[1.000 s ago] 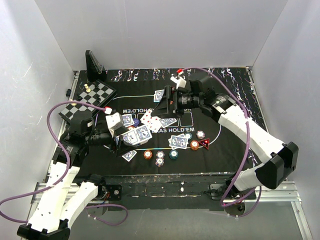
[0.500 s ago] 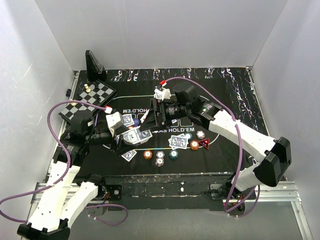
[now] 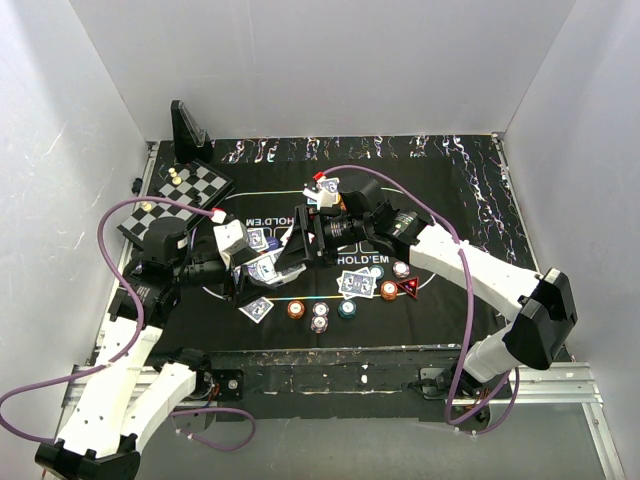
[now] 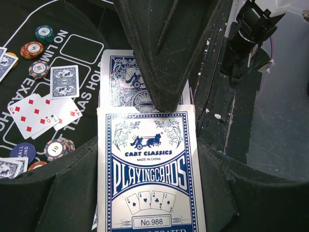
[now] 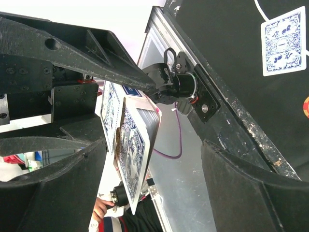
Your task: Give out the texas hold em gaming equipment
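My left gripper (image 4: pixel 147 193) is shut on a blue-and-white playing-card box (image 4: pixel 149 164), held off the mat at the left (image 3: pixel 262 270). A patterned-back card (image 4: pixel 118 79) sticks out of its far end. My right gripper (image 3: pixel 291 250) is open at that end, and one of its fingers (image 4: pixel 164 48) lies over the card. In the right wrist view the card's edge (image 5: pixel 131 154) stands between the wide-open jaws, nearer the left one. Cards (image 3: pixel 355 283), chips (image 3: pixel 320 310) and a red triangle marker (image 3: pixel 409 288) lie on the mat.
A chessboard (image 3: pixel 180 195) with pieces sits at the far left, with a black stand (image 3: pixel 188 130) behind it. Face-up cards (image 4: pixel 41 111) and more chips (image 4: pixel 58 149) lie on the black mat (image 3: pixel 450 230) below the grippers. White walls close in three sides.
The right arm has swung left and toward me until its open gripper meets the box's end. The left gripper has stayed shut on the box, almost still.
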Motion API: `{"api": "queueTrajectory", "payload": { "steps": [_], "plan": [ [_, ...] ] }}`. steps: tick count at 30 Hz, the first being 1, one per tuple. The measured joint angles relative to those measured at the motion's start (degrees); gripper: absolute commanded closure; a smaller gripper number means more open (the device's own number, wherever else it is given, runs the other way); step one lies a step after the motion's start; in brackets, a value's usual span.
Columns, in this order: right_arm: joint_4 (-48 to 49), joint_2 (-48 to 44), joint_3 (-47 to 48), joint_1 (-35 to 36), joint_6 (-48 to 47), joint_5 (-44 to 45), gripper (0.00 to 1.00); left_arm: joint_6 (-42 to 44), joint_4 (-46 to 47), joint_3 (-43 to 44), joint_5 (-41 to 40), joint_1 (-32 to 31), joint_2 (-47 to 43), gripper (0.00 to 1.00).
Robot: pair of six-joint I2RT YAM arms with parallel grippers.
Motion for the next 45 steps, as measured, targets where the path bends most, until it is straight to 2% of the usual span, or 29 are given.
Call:
{"api": "queueTrajectory", "payload": {
  "steps": [4,8,28,45],
  "plan": [
    [0.3,0.0,-0.4,0.0,0.4,-0.3,0.34,-0.1,0.3,0.0,0.0,0.0,0.0,1.00],
    [0.9,0.1,-0.4,0.0,0.9,-1.0,0.40,-0.2,0.3,0.0,0.0,0.0,0.0,1.00],
    [1.7,-0.3,-1.2,-1.3,1.5,-2.1,0.45,-0.5,0.2,0.0,-0.1,0.0,-0.6,1.00],
    [1.1,-2.2,-2.3,-4.0,1.0,-2.7,0.55,-1.1,0.3,0.0,0.0,0.2,-1.0,1.00]
  ]
}}
